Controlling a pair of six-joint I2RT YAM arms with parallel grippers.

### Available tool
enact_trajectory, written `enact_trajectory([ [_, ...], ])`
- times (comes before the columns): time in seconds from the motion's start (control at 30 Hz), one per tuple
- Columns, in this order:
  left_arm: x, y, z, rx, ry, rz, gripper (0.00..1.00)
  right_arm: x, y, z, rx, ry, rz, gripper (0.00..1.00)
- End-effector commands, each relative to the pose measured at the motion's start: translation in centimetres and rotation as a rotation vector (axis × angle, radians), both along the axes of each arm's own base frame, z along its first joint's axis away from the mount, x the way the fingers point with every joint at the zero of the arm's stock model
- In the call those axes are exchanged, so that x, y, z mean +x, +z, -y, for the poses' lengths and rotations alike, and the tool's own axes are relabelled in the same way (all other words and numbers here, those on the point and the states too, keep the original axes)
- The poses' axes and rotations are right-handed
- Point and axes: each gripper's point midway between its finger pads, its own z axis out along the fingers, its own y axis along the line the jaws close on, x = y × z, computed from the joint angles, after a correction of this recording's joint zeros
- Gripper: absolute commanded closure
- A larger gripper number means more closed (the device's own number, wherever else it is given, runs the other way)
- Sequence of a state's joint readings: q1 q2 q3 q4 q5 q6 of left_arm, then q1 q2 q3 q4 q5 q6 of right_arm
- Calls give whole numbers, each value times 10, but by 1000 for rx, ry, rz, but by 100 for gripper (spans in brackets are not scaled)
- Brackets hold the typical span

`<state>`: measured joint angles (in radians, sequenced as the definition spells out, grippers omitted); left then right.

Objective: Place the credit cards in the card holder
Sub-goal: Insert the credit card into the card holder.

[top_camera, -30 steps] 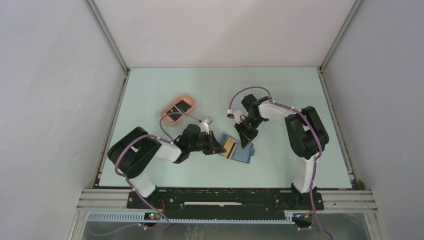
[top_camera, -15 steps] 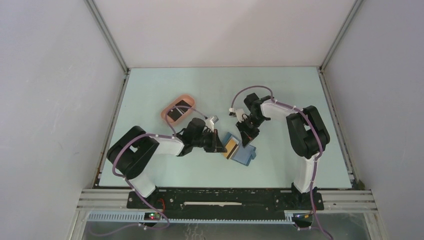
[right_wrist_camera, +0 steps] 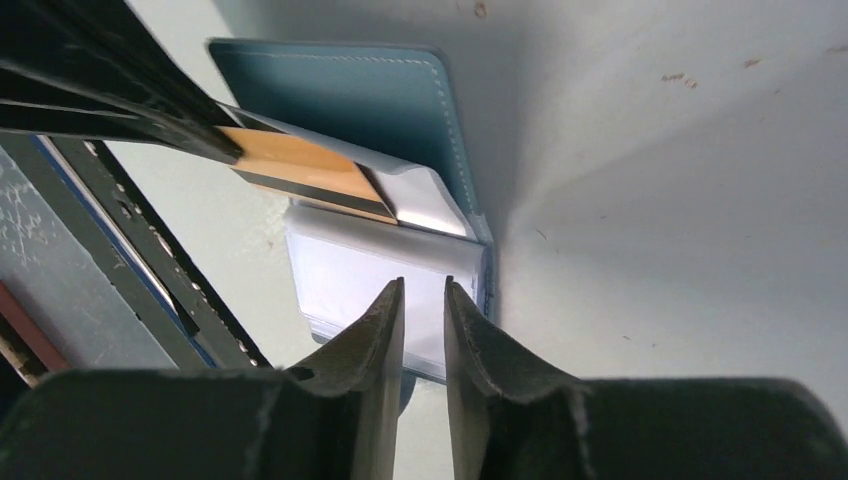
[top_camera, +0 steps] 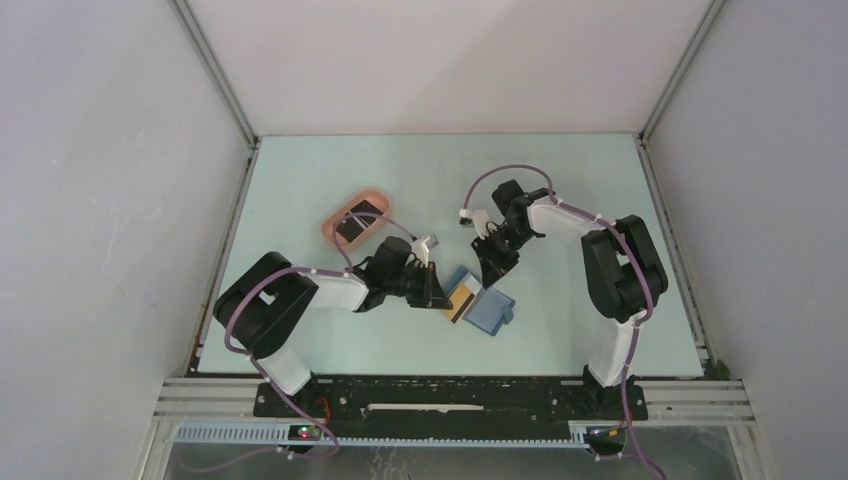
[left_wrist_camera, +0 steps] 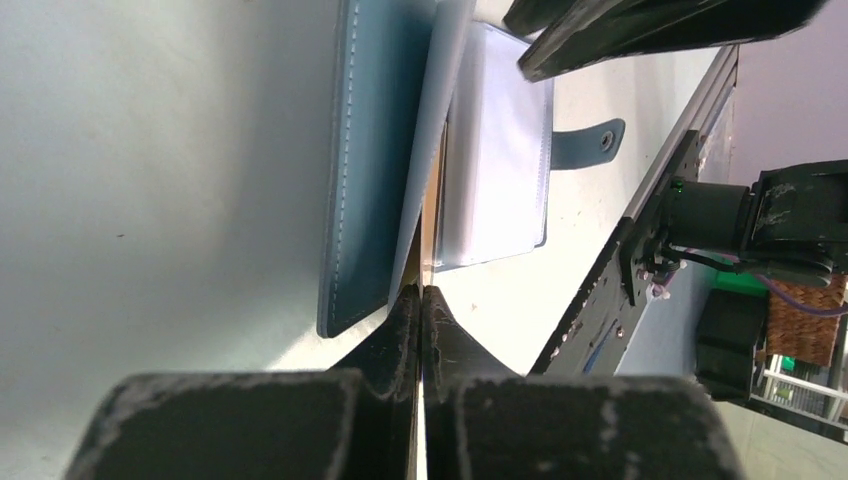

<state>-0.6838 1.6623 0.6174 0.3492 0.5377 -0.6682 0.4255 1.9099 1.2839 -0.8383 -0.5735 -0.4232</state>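
White walls stand around a pale green table (top_camera: 560, 180). Near the middle of it, a bit toward the arms, lies the small blue folding card holder (top_camera: 490, 312). It is open flat, with its clear inner pockets facing up.

A thin orange-tan card (right_wrist_camera: 300, 170) with a dark stripe lies across the card holder. One end looks tucked under a loose clear pocket flap, and most of the card sticks out. So I think this card is only partly in and needs a push to go all the way.

The left gripper (top_camera: 433, 290) pinches the outer end of the orange-tan card tight. The right gripper (top_camera: 493, 275) hangs just above the clear pocket at the other side of the card holder. Its two fingers are a little apart and hold nothing.

Farther off, to the left and toward the back, sits a pink oval tray (top_camera: 329, 224). A flat black card (top_camera: 350, 228) lies in it, untouched. That one has yet to be picked up and put away.

Counting: one card holder, one orange-tan card, one black card that I can see, one tray, two grippers. I cannot tell if more cards hide under the black one. No card looks fully inside a pocket, so most of the job is left.
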Motion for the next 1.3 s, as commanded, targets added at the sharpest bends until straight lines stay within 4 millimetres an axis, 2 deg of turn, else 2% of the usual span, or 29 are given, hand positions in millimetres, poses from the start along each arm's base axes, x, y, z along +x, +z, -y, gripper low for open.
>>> enact_trajectory([
  [0.0,6,15,5,-17,-41,49,100,18,37,-17,135,43,141,68],
  [0.1,6,16,5,-16,-43,50,100,18,43,-30,185,50,130,65],
  [0.17,6,16,6,-18,-43,52,100,18,39,-35,167,50,125,64],
  [0.27,7,17,6,-20,-42,54,100,23,28,-36,107,51,144,58],
  [0.47,7,21,7,-26,-45,58,100,38,24,-30,66,33,188,39],
  [0.63,7,24,10,-31,-61,64,100,32,17,-34,85,74,141,37],
  [0.83,8,29,11,-27,-78,74,100,33,13,-40,99,113,118,41],
  [1.27,6,34,13,-21,-112,84,100,25,19,-59,180,200,70,68],
])
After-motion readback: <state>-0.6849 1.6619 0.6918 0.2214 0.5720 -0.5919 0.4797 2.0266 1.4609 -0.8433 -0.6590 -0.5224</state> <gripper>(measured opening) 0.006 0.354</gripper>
